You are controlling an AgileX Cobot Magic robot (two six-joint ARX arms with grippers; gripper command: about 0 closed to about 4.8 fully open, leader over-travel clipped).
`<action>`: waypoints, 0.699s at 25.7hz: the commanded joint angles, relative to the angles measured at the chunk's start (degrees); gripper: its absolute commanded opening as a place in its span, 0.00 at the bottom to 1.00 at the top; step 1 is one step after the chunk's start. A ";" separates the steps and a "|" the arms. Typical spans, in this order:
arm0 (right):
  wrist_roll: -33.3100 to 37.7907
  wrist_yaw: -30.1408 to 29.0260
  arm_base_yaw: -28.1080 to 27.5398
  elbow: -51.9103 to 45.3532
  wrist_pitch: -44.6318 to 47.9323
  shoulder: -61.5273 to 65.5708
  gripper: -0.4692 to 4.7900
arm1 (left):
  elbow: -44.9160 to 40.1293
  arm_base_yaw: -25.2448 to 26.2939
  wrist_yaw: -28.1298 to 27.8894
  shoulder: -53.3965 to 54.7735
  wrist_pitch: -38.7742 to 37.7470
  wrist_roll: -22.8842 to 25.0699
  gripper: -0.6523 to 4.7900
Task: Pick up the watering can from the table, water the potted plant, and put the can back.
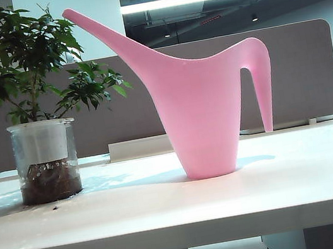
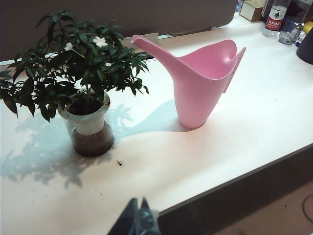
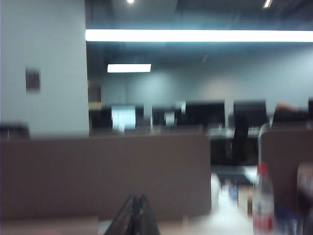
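The pink watering can (image 1: 200,103) stands upright on the white table (image 1: 167,207), spout slanting up toward the potted plant (image 1: 37,108) at the left. In the left wrist view the can (image 2: 200,83) and the plant (image 2: 83,93) stand side by side. My left gripper (image 2: 138,203) is shut and empty, near the table's front edge, well short of both. The right wrist view is blurred. It faces the divider panel, with my right gripper (image 3: 136,198) shut and empty. Neither gripper shows in the exterior view.
A grey-beige divider panel (image 1: 286,72) closes the table's back. Bottles (image 2: 277,15) and a box stand at the far right corner in the left wrist view. A bottle with a red label (image 3: 263,205) shows blurred in the right wrist view.
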 commanded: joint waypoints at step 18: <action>-12.72 -7.37 0.07 35.19 -11.26 28.61 0.08 | 0.13 0.02 0.09 -0.04 0.37 0.17 0.11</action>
